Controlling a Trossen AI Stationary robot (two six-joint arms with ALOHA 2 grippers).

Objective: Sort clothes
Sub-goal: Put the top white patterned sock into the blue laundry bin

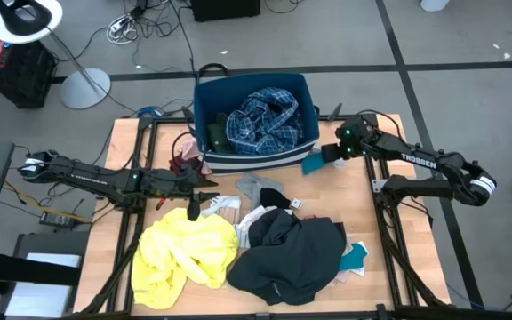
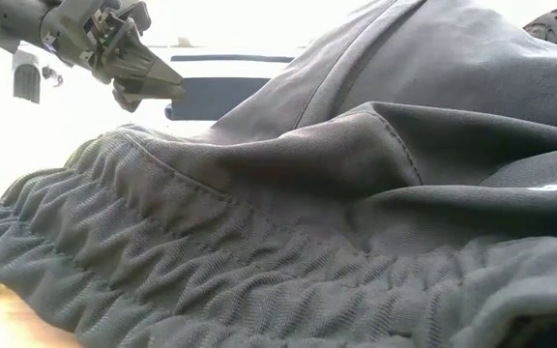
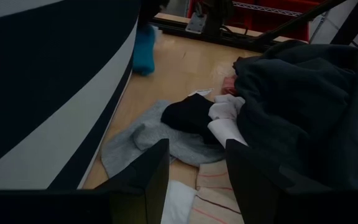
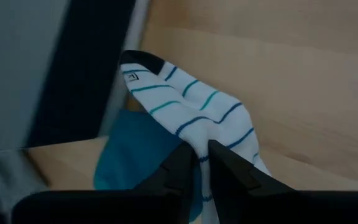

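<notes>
My right gripper (image 1: 325,156) is by the right end of the navy bin (image 1: 256,158), shut on a white sock with blue and teal stripes (image 4: 185,106); a teal piece (image 4: 135,149) shows beside it. My left gripper (image 3: 194,180) is open and empty, well above the table in front of the bin, over a white striped cloth (image 3: 213,193) and a grey garment (image 3: 148,134). A yellow garment (image 1: 185,249) and a dark grey garment (image 1: 292,253) lie on the table's near half. A blue plaid garment (image 1: 265,120) lies in the bin. My right gripper pinches the striped sock between its two fingers at a bunched fold near the sock's middle (image 4: 199,138). The sock's dark-tipped end (image 4: 138,61) stands out beyond the fingertips. Whether its lower part touches the table does not show.
A black piece (image 3: 188,115) and white pieces (image 3: 225,127) lie between the grey garment and the dark grey one. A maroon garment (image 1: 185,160) lies at the bin's left end. The dark grey garment (image 2: 356,213) fills the low view. Bare wood (image 1: 389,258) shows at the table's right.
</notes>
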